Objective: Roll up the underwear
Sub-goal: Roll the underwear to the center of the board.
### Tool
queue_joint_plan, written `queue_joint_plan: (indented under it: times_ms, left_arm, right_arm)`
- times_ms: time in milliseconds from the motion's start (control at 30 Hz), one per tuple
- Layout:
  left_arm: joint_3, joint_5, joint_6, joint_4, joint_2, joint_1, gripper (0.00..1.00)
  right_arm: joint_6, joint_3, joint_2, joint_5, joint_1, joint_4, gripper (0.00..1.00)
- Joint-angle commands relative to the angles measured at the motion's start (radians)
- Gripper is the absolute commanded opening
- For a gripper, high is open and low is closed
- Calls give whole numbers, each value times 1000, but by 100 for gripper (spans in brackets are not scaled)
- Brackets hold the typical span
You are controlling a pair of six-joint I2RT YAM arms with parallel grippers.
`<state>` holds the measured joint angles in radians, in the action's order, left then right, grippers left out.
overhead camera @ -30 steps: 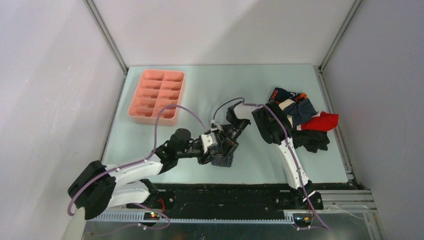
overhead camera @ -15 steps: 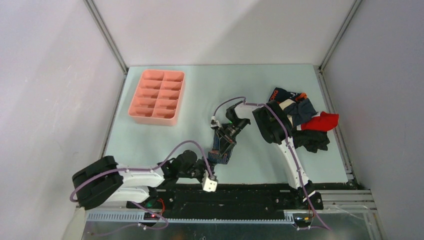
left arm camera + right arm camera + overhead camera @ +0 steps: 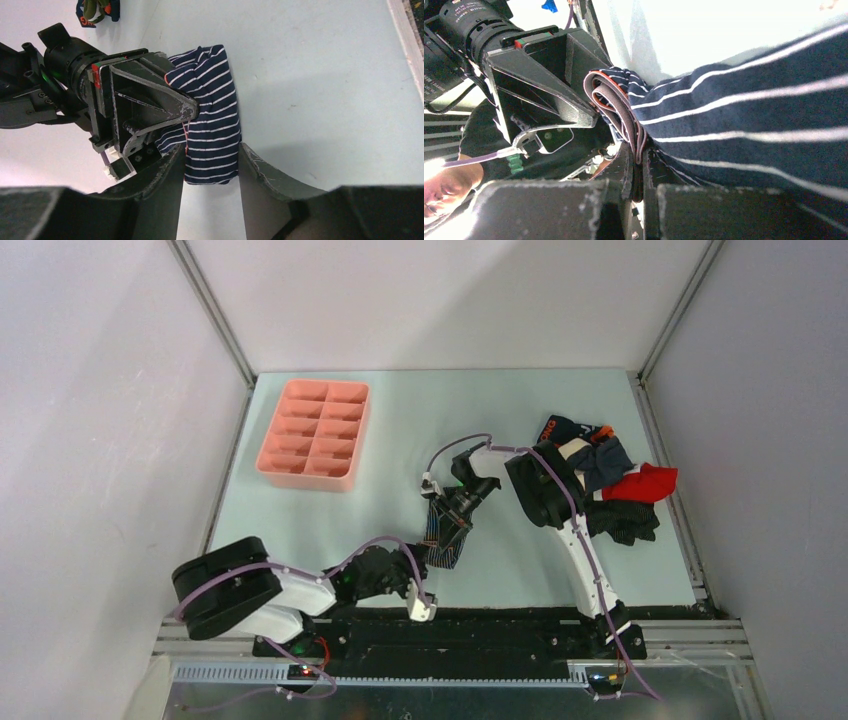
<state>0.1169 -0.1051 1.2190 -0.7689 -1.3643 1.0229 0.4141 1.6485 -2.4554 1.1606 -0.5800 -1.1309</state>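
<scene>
The dark underwear with thin white stripes (image 3: 445,543) lies folded, held by my right gripper (image 3: 443,523) near the middle of the table. In the right wrist view the right gripper (image 3: 638,162) is shut on its reddish waistband edge (image 3: 616,102). My left gripper (image 3: 410,575) is low at the striped cloth, partly open and closing. In the left wrist view its fingers (image 3: 210,150) flank the lower end of the striped cloth (image 3: 212,120) without touching it. The right gripper's body (image 3: 145,115) shows beside the cloth.
A pile of other underwear (image 3: 605,485), navy, red, black and orange, lies at the right behind the right arm. The pink compartmented tray (image 3: 313,433) stands at the back left. The black rail (image 3: 480,625) runs along the near edge.
My left gripper has turned and come down at the striped underwear. The right gripper keeps holding the cloth, which still lies on the table.
</scene>
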Motion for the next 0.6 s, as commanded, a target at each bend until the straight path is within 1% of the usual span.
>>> queue_joint_plan:
  times_ms: [0,133,200,233,267,300,333,367,400,433,467,500,533,567]
  left_arm:
    - [34,15,63,14,-65,2,47]
    - [63,26,99,-9,-147,2,35]
    - [89,23,113,9,-169,2,24]
    - [113,19,114,37,-171,2,22]
    - [130,17,102,60,-170,1,18]
    - [180,15,71,145,-159,0,16]
    - [209,11,55,201,-155,-1,12]
    - [271,-7,24,323,-147,-4,10]
    - [296,-17,15,371,-145,-10,7]
    - [335,-38,10,458,-146,-15,4]
    - [352,-47,15,541,-146,-16,1]
    - [380,-69,23,580,-145,-21,0]
    - [392,-82,24,647,-144,-24,0]
    - [417,-112,25,682,-139,-31,0]
  right_arm:
    - [-196,-64,-142,-279,0,75,0]
    - [-200,-65,-141,-280,2,76,0]
    - [-203,-67,-137,-284,3,81,0]
    - [-206,-72,-135,-287,2,88,1]
    - [-209,-74,-128,-290,2,92,2]
    - [-215,-81,-124,-297,2,100,6]
    - [-219,-83,-115,-301,2,106,9]
    - [-223,-87,-108,-311,2,113,23]
    - [-223,-88,-88,-316,3,116,30]
    - [-220,-91,-72,-325,5,116,39]
    - [-216,-94,-21,-327,16,118,43]
    - [-210,-105,12,-327,26,130,49]
    - [-208,-111,100,-325,52,139,53]
    - [-206,-124,146,-322,87,165,62]
